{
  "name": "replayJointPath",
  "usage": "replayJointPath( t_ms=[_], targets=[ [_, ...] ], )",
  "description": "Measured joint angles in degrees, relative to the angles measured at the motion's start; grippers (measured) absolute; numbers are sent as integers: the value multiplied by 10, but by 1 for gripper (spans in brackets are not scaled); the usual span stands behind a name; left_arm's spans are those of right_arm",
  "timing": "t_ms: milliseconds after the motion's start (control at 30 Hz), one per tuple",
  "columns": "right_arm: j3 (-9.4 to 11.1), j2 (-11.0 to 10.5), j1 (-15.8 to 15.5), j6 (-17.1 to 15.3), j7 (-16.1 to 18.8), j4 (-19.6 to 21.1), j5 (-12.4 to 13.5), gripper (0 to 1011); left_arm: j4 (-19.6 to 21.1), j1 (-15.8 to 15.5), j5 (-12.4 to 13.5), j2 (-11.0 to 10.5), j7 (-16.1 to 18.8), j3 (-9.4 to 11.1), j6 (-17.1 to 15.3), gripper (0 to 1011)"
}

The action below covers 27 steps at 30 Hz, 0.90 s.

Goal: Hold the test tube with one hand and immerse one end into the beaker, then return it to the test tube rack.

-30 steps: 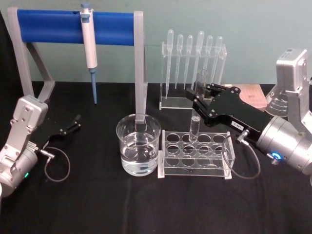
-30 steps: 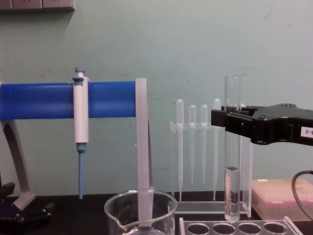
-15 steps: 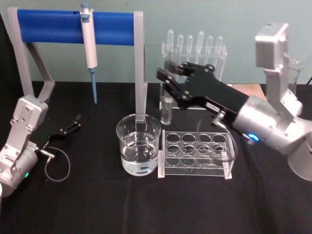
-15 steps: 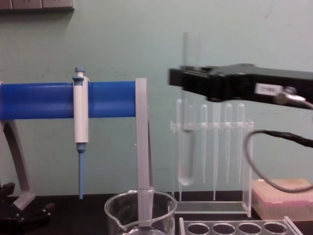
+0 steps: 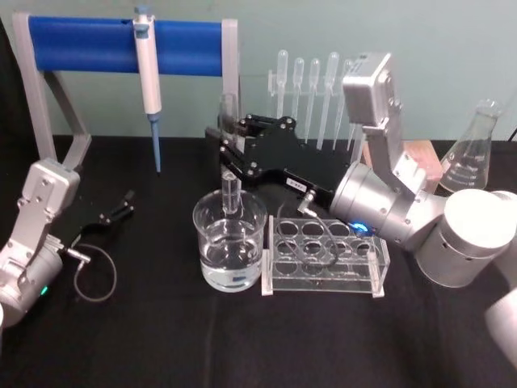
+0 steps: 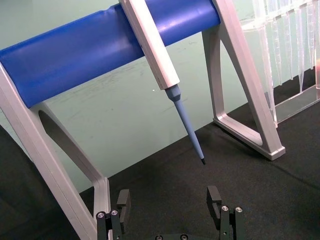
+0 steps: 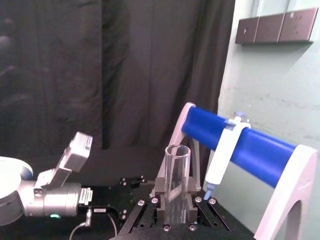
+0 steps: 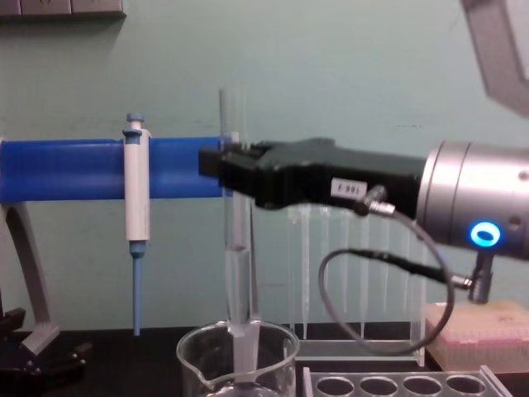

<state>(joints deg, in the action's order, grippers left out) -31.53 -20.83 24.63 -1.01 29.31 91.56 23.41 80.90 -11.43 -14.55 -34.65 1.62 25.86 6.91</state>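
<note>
The beaker (image 5: 229, 246) stands just left of the rack (image 5: 323, 257), test tube (image 5: 230, 187) upright over it (lower end at its rim); pipettes (image 5: 313, 81) behind.

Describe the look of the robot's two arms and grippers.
Both arms are silver-grey, each with a thin looping cable. The black right gripper bears a white label, with a blue ring light behind; the black left gripper has a green light behind.

Test tube (image 5: 230, 196), beaker (image 5: 207, 242) & tube rack (image 5: 323, 285) all clear, colourless; pipettes (image 5: 314, 89) translucent wht. Right gripper (image 5: 229, 153) blk w/ small wht label (image 8: 350, 188), right arm (image 8: 459, 194) silver w/ blue ring light (image 8: 485, 234); left gripper (image 5: 123, 204) blk too, on silver-grey left arm (image 5: 40, 210). Stand bar (image 5: 81, 42) blue, stand legs (image 5: 233, 105) grey; pipettor (image 5: 147, 77) wht w/ blue tip; tabletop (image 5: 161, 339) blk, wall (image 5: 420, 32) pale green.
</note>
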Motion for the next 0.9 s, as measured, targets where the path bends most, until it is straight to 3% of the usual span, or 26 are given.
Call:
replayJointPath(
  t_ms=[500, 900],
  targets=[
    [-11, 26, -16, 52, 11, -91, -18, 227, 0, 0, 0, 0, 0, 0, 0, 1000],
    [-6, 35, -31, 63, 16, -117, -17, 227, 0, 0, 0, 0, 0, 0, 0, 1000]
  ],
)
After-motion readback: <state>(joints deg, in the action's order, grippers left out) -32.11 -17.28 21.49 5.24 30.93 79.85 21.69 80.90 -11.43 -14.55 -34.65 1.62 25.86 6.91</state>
